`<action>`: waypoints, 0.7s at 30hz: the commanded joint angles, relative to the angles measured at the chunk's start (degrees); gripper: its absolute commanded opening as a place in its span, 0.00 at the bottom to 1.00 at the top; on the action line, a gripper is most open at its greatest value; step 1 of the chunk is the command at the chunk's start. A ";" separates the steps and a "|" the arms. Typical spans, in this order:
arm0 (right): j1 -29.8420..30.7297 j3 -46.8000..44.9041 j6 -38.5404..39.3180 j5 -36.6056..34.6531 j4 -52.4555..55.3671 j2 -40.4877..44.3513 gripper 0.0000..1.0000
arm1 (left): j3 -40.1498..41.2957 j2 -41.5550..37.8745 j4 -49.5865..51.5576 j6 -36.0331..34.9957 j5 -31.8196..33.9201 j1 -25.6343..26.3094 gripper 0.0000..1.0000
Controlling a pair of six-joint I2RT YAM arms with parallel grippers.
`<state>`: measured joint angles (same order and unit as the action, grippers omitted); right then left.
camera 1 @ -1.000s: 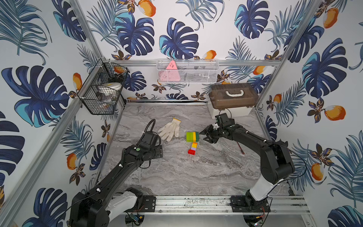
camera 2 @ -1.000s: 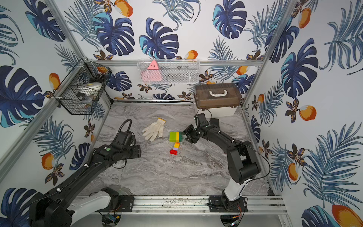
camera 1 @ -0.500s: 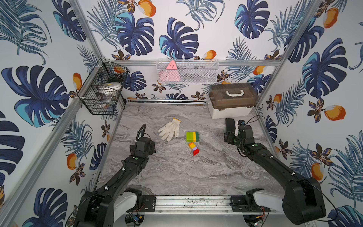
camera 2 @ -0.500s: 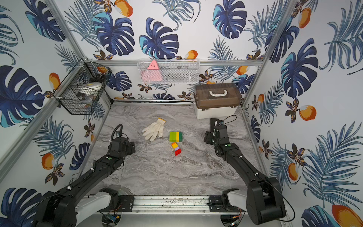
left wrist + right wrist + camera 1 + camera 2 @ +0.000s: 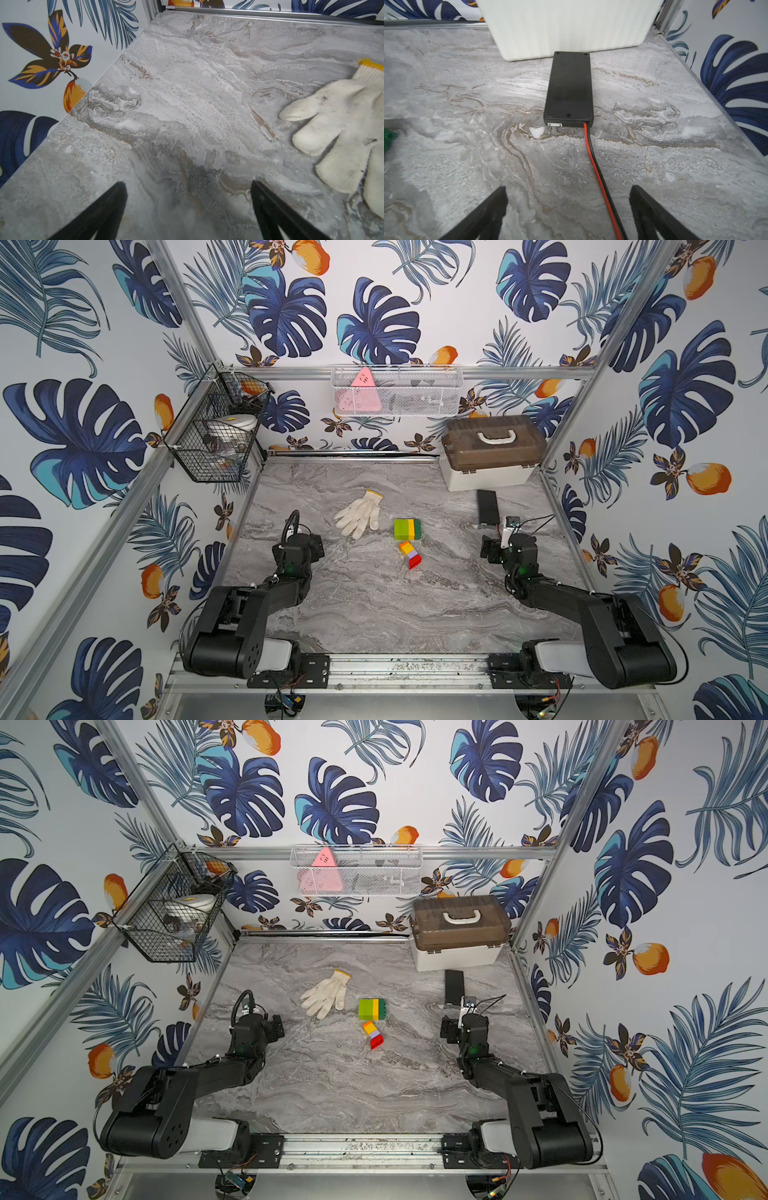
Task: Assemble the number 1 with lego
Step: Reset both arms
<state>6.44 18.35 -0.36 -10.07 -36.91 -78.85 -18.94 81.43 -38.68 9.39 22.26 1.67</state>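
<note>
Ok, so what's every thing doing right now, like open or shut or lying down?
left gripper: open, empty.
right gripper: open, empty.
green-yellow block: bricks joined, lying on its side, not held.
colourful column: bricks joined, lying on its side, not held.
storage box: lid shut.
glove: lying flat.

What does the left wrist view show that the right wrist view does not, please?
Only the left wrist view shows the white glove, lying flat near the open left pincer. Only the right wrist view shows the black box with its red-and-black wire, the white container behind it, a dark green brick edge and the open right pincer. Both show bare marble tabletop and leafy wallpaper, with nothing held.
</note>
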 commanded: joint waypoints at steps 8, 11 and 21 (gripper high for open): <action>-1.25 -1.25 -0.06 2.38 -30.50 -16.50 0.93 | 0.85 12.76 -25.65 -6.31 -3.71 2.71 0.96; -1.33 1.68 -0.47 3.04 -20.98 -14.68 1.00 | -1.94 12.49 -19.11 -6.73 -4.99 3.07 0.99; -1.34 6.48 0.58 3.74 -14.06 -16.11 1.00 | -1.34 13.07 -21.47 -7.12 -4.26 3.34 0.99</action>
<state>5.13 24.45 -0.36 -6.70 -52.47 -95.02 -20.23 94.41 -57.43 3.18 18.02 4.91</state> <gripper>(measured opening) 0.998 0.989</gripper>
